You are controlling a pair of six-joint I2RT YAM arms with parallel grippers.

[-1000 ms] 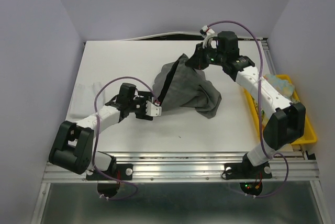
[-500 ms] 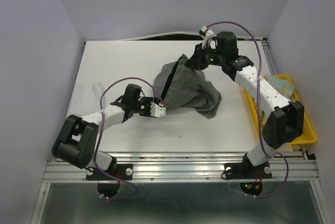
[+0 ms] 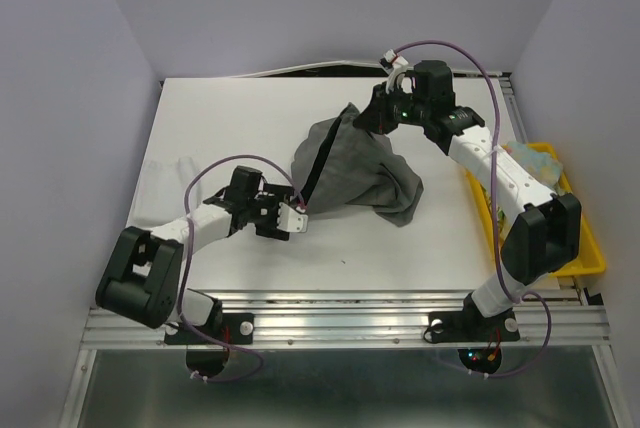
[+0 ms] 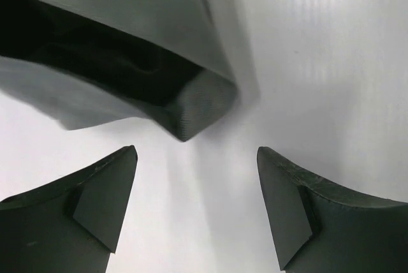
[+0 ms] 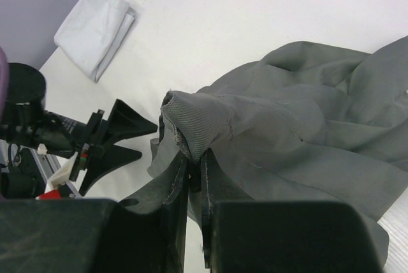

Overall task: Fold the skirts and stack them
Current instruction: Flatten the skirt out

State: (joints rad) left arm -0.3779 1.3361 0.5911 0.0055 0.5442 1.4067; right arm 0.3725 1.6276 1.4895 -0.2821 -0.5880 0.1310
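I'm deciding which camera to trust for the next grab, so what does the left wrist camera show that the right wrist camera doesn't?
Only the left wrist view shows, close up, the open left gripper lined up just short of a corner of the grey skirt, not touching it. Only the right wrist view shows the right gripper shut on a bunched edge of that skirt, and a folded white cloth near the table's edge. Both views show the grey skirt and the white table.
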